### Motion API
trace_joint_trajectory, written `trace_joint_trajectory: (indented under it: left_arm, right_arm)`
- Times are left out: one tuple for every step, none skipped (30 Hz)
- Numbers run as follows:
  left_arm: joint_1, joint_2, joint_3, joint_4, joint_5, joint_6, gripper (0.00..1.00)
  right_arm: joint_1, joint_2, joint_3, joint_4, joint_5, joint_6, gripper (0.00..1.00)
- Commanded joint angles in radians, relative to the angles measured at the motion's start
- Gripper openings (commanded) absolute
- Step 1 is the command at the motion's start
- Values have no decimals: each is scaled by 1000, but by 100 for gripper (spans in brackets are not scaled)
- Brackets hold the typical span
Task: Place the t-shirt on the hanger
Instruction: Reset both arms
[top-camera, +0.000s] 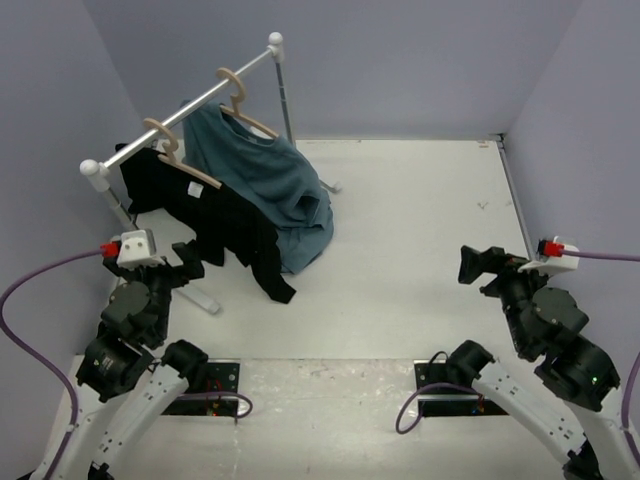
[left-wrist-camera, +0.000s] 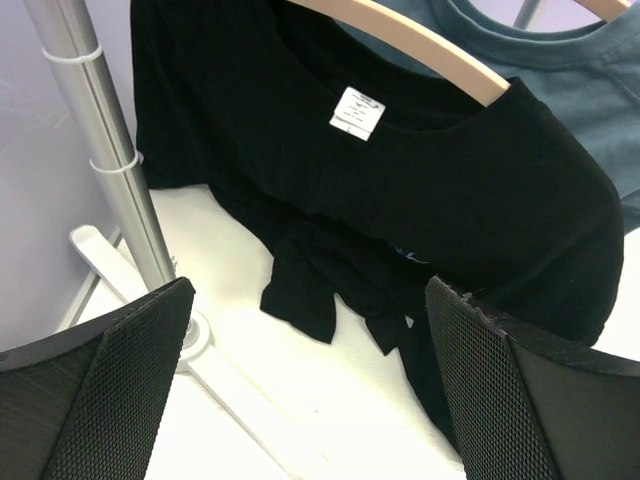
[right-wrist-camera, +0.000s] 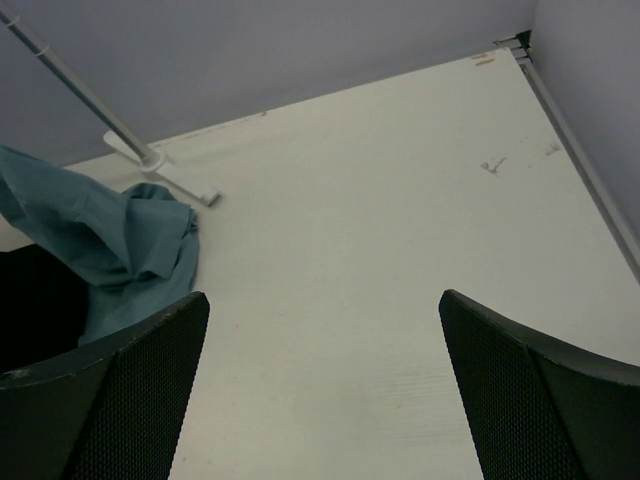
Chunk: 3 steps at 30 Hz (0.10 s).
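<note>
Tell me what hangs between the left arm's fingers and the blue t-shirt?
The black garment on its own tan hanger, seen in the top and left wrist views; the t-shirt hangs just behind it.

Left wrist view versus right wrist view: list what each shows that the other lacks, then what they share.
Only the left wrist view: the white label on the black garment and the tan hanger carrying it. Only the right wrist view: the table out to its far corner. Both: the t-shirt, the black garment, a rack pole, and an open gripper, the left gripper in one, the right gripper in the other.
</note>
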<state>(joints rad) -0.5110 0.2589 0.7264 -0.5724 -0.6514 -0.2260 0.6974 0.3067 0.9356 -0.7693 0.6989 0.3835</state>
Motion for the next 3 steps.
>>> trace_joint_trajectory:
  left_arm:
    - [3,15,-8,49,17,-6,100]
    - [3,20,-8,49,24,-5,100]
    - [3,28,-8,49,27,-4,100]
  right_arm:
    - [0,-1,-5,-42,73,21,99]
    - [0,-1,-6,-44,82,19,99]
    - [1,2,-4,-50,97,22,99]
